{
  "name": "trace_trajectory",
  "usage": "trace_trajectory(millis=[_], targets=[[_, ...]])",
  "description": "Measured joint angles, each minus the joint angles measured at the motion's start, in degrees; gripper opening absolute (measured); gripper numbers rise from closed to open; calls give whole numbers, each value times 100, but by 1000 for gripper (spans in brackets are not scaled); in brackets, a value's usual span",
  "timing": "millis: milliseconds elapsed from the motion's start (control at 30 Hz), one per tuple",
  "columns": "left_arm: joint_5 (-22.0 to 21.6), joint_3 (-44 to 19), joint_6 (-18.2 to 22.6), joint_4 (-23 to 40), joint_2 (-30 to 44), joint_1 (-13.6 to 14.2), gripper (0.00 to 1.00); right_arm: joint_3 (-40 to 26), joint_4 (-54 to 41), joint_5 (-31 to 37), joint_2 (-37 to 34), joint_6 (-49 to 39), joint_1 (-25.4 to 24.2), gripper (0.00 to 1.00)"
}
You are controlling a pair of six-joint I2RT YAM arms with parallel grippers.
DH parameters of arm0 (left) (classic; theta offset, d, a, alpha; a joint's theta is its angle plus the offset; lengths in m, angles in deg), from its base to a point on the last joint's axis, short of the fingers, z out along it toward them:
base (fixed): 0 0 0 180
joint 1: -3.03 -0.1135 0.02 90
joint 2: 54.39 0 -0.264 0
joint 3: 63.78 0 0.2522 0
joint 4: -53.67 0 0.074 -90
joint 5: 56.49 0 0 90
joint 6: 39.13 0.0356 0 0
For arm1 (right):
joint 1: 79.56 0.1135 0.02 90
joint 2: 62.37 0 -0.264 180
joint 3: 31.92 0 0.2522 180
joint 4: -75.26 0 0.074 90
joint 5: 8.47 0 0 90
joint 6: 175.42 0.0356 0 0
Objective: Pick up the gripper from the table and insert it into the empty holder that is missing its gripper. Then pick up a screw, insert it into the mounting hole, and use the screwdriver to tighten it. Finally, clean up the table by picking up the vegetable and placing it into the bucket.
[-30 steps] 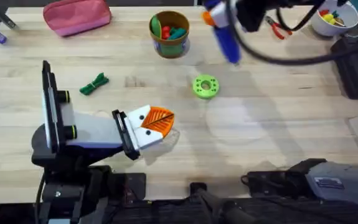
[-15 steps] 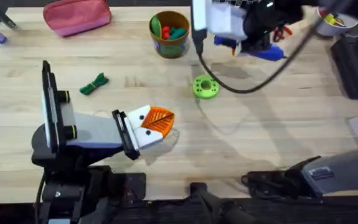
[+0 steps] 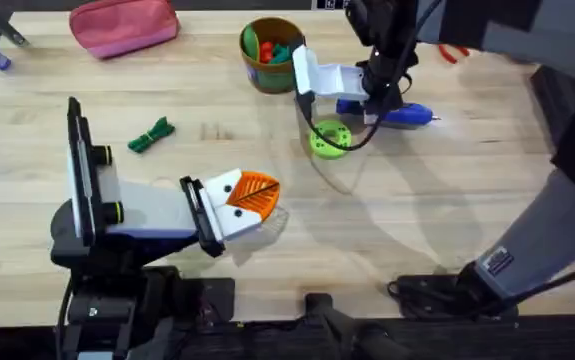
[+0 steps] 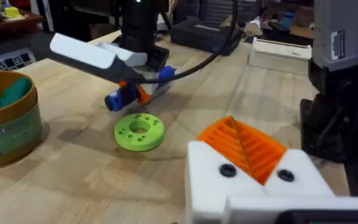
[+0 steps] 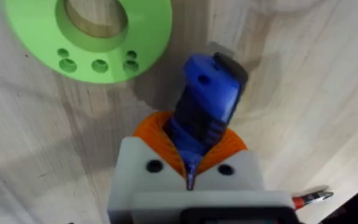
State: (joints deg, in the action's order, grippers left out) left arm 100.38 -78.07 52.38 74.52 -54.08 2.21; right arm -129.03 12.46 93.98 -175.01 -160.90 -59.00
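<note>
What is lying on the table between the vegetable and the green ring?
Nothing: in the overhead view, the stretch between the vegetable and the green ring is bare wooden table.

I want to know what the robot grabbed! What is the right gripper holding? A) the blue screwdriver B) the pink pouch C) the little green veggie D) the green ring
A: the right gripper is clamped on the blue screwdriver, just beside the green ring lying on the table.
</note>
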Motion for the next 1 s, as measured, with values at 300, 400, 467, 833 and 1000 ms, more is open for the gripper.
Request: trace_trajectory(millis=[300, 400, 467, 833, 1000], targets=[[-1, 0, 2, 0, 0, 0, 16, -49, 103, 97, -34, -4, -11, 882], [0, 0, 8, 0, 0, 0, 16, -59, 105, 127, -34, 4, -11, 990], [-2, 0, 13, 0, 0, 0, 16, -61, 107, 129, -32, 42, -11, 992], [-1, 0, 13, 0, 0, 0, 16, -147, 125, 146, 1136, 1360, 184, 992], [0, 0, 13, 0, 0, 0, 16, -535, 122, 144, 1948, 2866, 315, 993]])
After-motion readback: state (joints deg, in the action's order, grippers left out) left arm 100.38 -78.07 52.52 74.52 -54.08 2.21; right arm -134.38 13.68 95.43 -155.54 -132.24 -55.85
